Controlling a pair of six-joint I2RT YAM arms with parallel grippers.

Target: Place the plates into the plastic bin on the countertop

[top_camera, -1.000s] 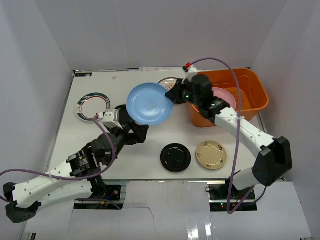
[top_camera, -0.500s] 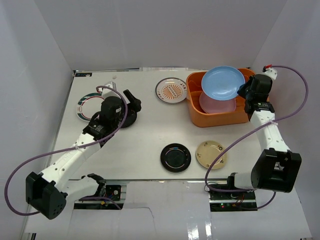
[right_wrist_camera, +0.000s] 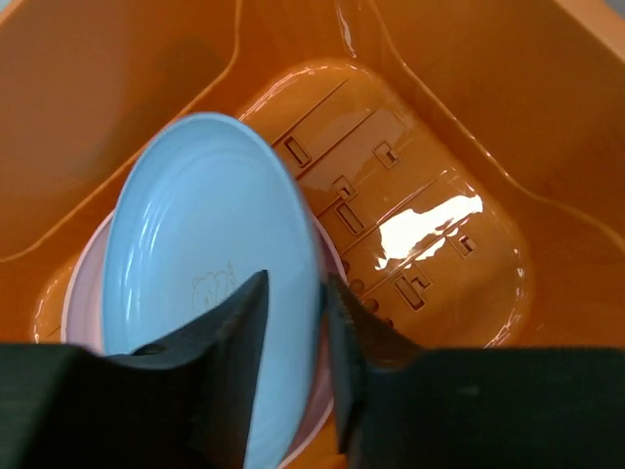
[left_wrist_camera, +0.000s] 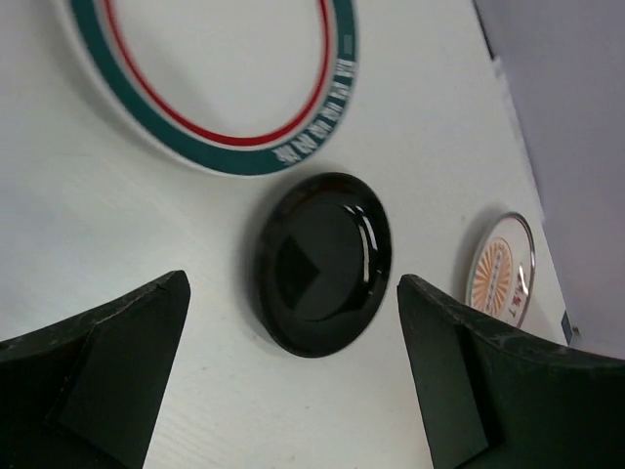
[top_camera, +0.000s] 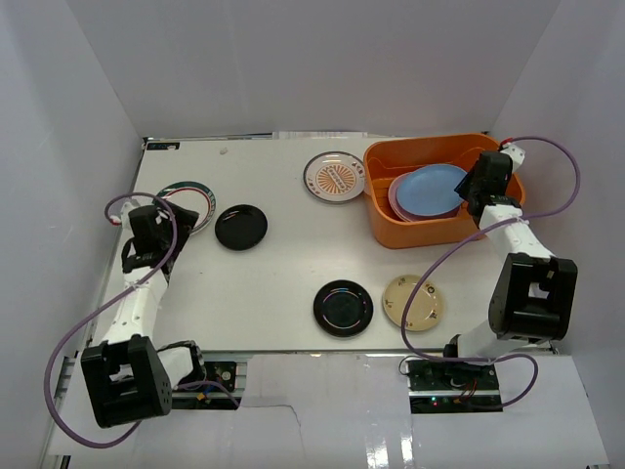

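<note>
Orange bin (right_wrist_camera: 439,127), far right, holds light blue plate (right_wrist_camera: 195,283) on pink plate (right_wrist_camera: 80,303), right gripper (right_wrist_camera: 295,285) jaws slightly parted astride its rim; left gripper (left_wrist_camera: 293,281) jaws wide open near black plate (left_wrist_camera: 322,259).

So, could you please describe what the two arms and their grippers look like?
The left arm and right arm share white links, chunky black joints and a looping purple cable each. Their gripper fingers are flat, matte black and wedge-shaped.

orange bin (top_camera: 420,233), blue plate (top_camera: 435,189), pink plate (top_camera: 395,201), black plate (top_camera: 241,227), second black plate (top_camera: 343,307), gold-tan plate (top_camera: 412,302)
</note>
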